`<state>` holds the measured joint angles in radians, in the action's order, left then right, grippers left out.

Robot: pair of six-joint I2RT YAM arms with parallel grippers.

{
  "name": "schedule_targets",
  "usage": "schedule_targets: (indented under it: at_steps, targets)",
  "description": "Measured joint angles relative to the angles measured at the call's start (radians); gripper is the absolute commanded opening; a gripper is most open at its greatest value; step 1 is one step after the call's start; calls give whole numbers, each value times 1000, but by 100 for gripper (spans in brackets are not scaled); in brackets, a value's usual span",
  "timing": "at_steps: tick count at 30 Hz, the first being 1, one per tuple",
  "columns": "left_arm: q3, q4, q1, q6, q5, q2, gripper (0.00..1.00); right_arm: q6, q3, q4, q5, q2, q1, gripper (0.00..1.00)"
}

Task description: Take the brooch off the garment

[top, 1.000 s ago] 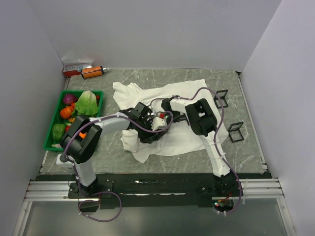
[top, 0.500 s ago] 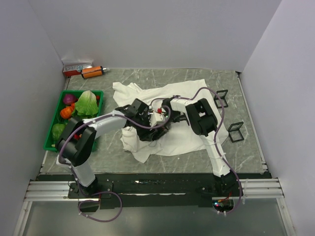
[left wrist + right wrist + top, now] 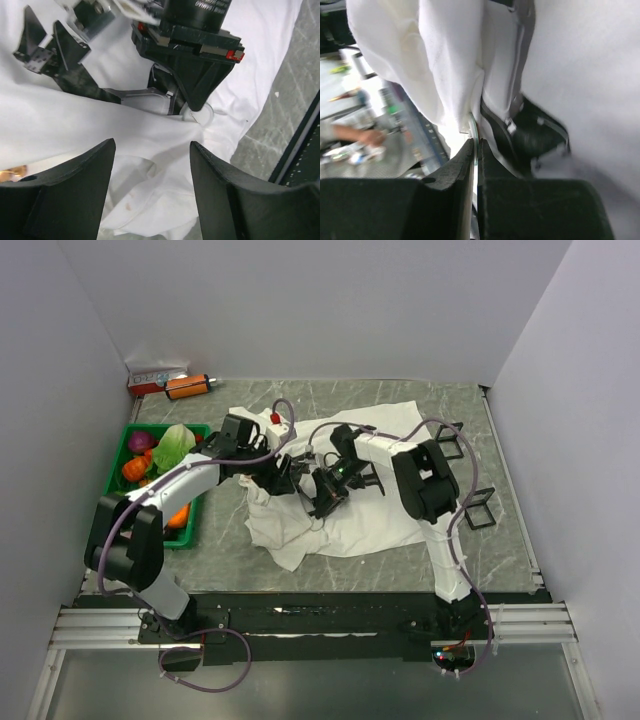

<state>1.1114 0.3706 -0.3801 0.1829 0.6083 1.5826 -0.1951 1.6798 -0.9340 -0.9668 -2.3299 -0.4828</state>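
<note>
The white garment (image 3: 385,525) lies crumpled across the middle of the table. My left gripper (image 3: 288,478) hovers over its left part, open, with only loose cloth (image 3: 150,200) showing beyond the gap (image 3: 151,147). A tiny orange-gold speck, seemingly the brooch (image 3: 11,173), shows at the frame's left edge beside the left finger. My right gripper (image 3: 323,497) points down into the cloth next to it. It is shut (image 3: 476,145) on a thin clear disc (image 3: 474,131) at a fold of the garment (image 3: 445,60). The left wrist view shows that disc (image 3: 201,114) under the right gripper (image 3: 192,100).
A green basket (image 3: 165,427) of toy vegetables stands at the left edge. An orange-and-black cylinder (image 3: 188,386) and a small box (image 3: 155,375) lie at the back left. Two small black frames (image 3: 450,440) (image 3: 478,508) sit to the right of the garment.
My left gripper has drawn back to the left and up off the cloth, its jaws opening wider. The right gripper has hardly moved, still shut.
</note>
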Motion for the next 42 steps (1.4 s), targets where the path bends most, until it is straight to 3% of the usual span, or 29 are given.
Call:
schedule_targets:
  at_steps: [7, 14, 20, 28, 42]
  targets:
    - [0, -2, 32, -66, 24, 33, 67, 89, -93, 129, 147, 158, -8, 0]
    - [0, -6, 111, -82, 55, 19, 69, 134, -40, 219, 222, 188, -5, 0]
    - [97, 50, 142, -51, 161, 16, 77, 30, 24, 201, 42, 237, 28, 0]
    - [393, 130, 141, 0, 271, 133, 76, -61, 127, 197, -49, 254, 64, 0]
    - [504, 202, 132, 52, 355, 233, 75, -196, 200, 126, -71, 270, 72, 0]
